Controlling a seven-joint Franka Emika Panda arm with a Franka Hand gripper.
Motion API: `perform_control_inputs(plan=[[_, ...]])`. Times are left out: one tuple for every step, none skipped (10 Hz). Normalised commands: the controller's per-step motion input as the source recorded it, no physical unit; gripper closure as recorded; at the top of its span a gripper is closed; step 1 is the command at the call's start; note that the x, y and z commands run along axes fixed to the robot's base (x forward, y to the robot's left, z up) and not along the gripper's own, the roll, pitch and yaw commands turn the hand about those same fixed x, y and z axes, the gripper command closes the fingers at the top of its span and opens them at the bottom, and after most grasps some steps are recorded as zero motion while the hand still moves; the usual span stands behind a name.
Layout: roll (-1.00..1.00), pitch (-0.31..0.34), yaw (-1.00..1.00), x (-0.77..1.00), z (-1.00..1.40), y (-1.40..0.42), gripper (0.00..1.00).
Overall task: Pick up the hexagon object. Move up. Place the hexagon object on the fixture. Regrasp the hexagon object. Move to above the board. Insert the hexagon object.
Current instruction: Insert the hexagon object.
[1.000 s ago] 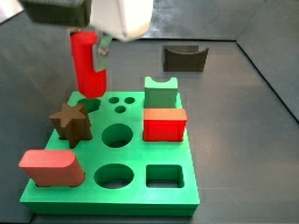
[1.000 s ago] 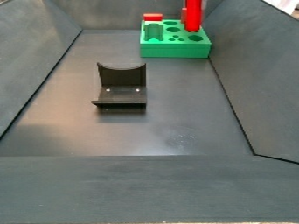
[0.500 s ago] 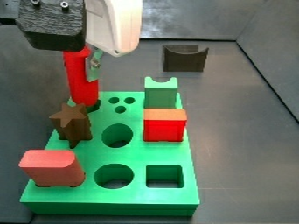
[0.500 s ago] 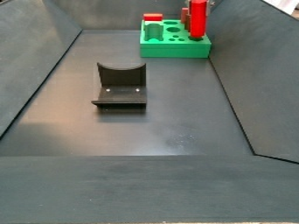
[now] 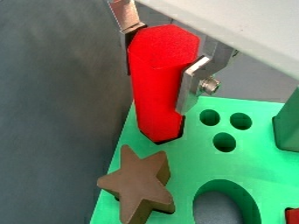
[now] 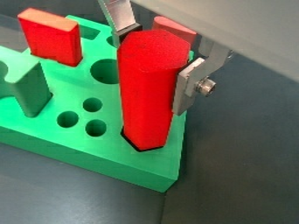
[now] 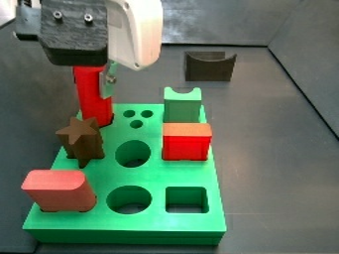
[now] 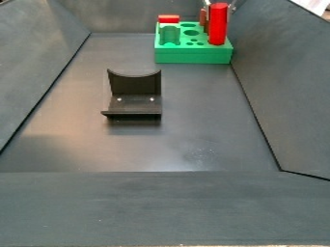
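Bright red and upright, the hexagon object [image 5: 156, 83] stands with its lower end in a hole at a corner of the green board [image 5: 187, 175]; in both wrist views the silver finger plates [image 6: 191, 84] press against its opposite sides, so the gripper [image 6: 156, 52] is clamped on the prism. In a side view the gripper [image 7: 95, 69] hangs over the far left part of the board [image 7: 133, 203], with the hexagon object [image 7: 91, 94] reaching down from it into the slab beside the brown star piece [image 7: 79, 139].

On the board in that view there also sit a red cube [image 7: 187, 140] near the middle right, a green notched block [image 7: 181, 102] just behind it, and a salmon-pink rounded block [image 7: 57, 190] at the near left corner. Round and square holes stay open along the near edge.

The fixture [image 7: 208, 64] stands on the dark floor, behind and well apart from the board. In the side view from across the floor, the fixture [image 8: 131, 95] is nearer and the board [image 8: 194, 45] lies far back, the hexagon object [image 8: 218, 23] upright on its right side.
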Motion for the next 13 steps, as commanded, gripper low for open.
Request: perform_control_inputs(plan=[[0.03, 0.0, 0.16, 0.0, -0.19, 0.0, 1.0], [0.05, 0.0, 0.19, 0.0, -0.23, 0.0, 1.0], [0.0, -0.007, 0.29, 0.0, -0.38, -0.05, 1.0], [0.01, -0.036, 0.47, 0.0, -0.5, -0.06, 1.0], [0.01, -0.074, 0.6, 0.0, -0.49, -0.01, 1.0], [0.0, -0.067, 0.51, 0.04, -0.37, -0.15, 1.0], [-0.03, -0.12, 0.23, 0.12, -0.24, -0.11, 1.0], [-0.04, -0.1, 0.0, 0.03, -0.08, -0.02, 1.0], [0.0, -0.059, 0.0, 0.04, -0.05, -0.05, 1.0], [0.0, -0.134, 0.0, 0.0, -0.59, 0.0, 1.0], [0.02, -0.096, -0.03, 0.0, -0.99, 0.0, 1.0], [0.05, -0.067, -0.01, -0.05, -1.0, 0.0, 1.0], [0.02, -0.024, 0.0, -0.2, -1.0, 0.05, 1.0]])
